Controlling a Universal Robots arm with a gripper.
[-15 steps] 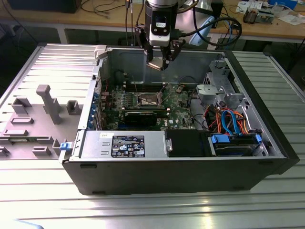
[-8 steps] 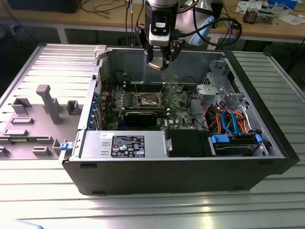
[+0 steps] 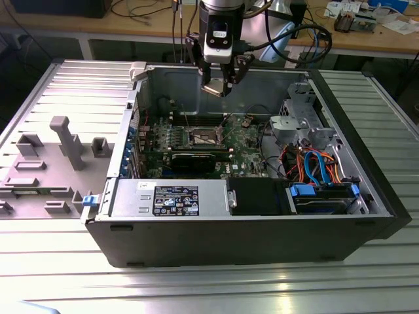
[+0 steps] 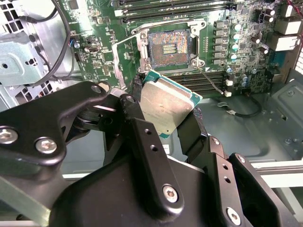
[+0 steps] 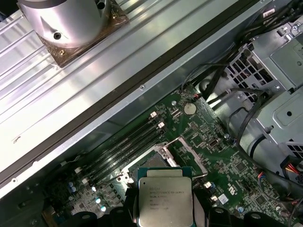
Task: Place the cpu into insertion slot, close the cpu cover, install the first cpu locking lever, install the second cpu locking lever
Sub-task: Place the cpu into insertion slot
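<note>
My gripper (image 3: 218,86) hangs above the open computer case, shut on the cpu (image 4: 165,105), a flat square chip with a silver-grey top and green edge. In both wrist views the black fingers (image 4: 140,135) clamp the cpu (image 5: 165,198) from two opposite sides. Below it on the green board lies the insertion slot (image 4: 168,46), its gold-brown contact field bare. The same slot (image 3: 203,137) sits mid-board in the exterior view, under and slightly to the left of the gripper. The cpu cover (image 4: 127,61) stands swung open beside the slot. The chip is well clear of the socket.
Long memory slots (image 4: 175,7) flank the socket. A black graphics card (image 3: 196,159) lies in front of it, with the power supply (image 3: 170,196) nearer still. A metal drive cage (image 3: 302,124) and coloured cables (image 3: 314,163) crowd the exterior view's right. A grey fixture tray (image 3: 52,157) sits outside the case.
</note>
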